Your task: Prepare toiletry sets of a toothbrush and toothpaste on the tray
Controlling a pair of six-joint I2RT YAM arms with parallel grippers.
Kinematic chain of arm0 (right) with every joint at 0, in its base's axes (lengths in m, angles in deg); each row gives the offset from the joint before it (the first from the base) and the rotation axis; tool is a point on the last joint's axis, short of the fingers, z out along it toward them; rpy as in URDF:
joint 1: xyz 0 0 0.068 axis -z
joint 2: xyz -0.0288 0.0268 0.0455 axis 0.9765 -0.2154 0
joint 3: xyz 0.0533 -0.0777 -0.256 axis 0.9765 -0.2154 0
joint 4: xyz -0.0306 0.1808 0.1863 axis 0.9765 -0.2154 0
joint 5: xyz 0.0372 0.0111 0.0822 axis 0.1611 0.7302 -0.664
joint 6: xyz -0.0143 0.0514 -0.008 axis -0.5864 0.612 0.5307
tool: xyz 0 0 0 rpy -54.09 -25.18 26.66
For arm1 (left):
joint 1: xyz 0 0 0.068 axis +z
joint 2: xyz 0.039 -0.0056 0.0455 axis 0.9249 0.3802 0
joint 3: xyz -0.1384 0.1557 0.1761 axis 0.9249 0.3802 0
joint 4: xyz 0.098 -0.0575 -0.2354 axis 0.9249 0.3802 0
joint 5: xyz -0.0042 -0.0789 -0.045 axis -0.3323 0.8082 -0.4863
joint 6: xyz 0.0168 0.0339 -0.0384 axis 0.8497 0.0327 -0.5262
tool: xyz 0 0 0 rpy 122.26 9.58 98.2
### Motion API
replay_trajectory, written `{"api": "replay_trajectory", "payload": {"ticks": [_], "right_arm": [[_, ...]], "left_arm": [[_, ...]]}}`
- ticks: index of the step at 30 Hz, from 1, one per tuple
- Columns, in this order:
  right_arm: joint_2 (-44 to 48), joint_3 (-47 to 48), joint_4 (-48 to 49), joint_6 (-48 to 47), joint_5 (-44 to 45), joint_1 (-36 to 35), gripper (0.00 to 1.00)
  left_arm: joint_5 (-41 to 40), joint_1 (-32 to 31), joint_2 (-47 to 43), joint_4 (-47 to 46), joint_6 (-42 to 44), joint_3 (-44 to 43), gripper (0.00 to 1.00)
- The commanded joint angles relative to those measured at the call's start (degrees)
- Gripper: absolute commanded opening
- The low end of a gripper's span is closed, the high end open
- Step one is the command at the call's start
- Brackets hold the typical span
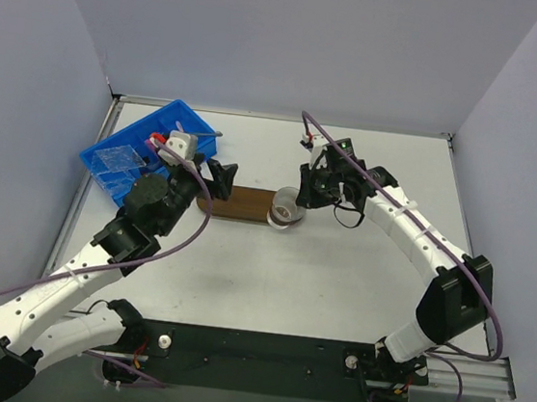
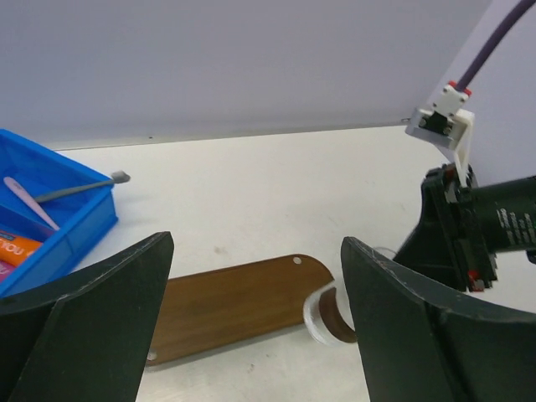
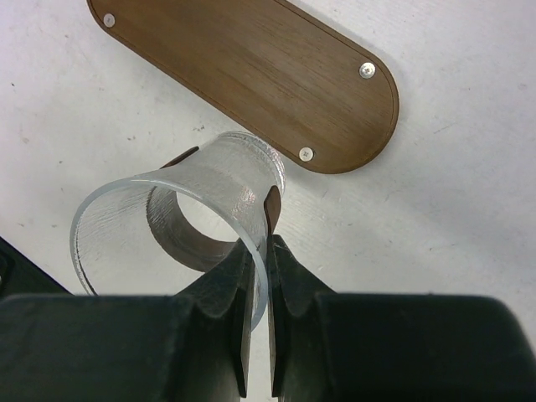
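Observation:
The dark-brown wooden tray (image 1: 244, 203) lies bare at the table's middle; it also shows in the left wrist view (image 2: 234, 306) and the right wrist view (image 3: 251, 75). My right gripper (image 3: 260, 251) is shut on the rim of a clear plastic cup (image 3: 193, 209), held tilted just over the tray's right end (image 1: 285, 213). My left gripper (image 2: 255, 247) is open and empty above the tray's left part. An orange toothpaste tube (image 2: 15, 248), a pale pink stick (image 2: 29, 203) and a grey brush (image 2: 79, 188) lie in the blue bin (image 2: 71, 226).
The blue bin (image 1: 139, 147) stands at the back left and also holds clear packets (image 1: 118, 160). The right arm's wrist (image 2: 477, 226) is well clear of the left gripper's right finger. Walls enclose the table on three sides.

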Motion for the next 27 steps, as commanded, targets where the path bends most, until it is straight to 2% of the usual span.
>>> {"api": "replay_trajectory", "payload": {"ticks": [1,8,27], "right_arm": [[-3.65,7.67,-2.49,-6.26,-4.00,0.90,0.00],[-9.28,13.39,-5.83,-8.37,-3.91,2.04,0.00],[-14.73,15.85,-6.18,-14.00,-0.75,3.19,0.00]], "left_arm": [[5.12,5.10,4.07,3.30,1.96,-6.07,0.92],[3.80,5.91,6.01,4.72,3.98,-6.78,0.92],[6.44,5.82,8.21,5.42,3.54,-7.22,0.92]]}}
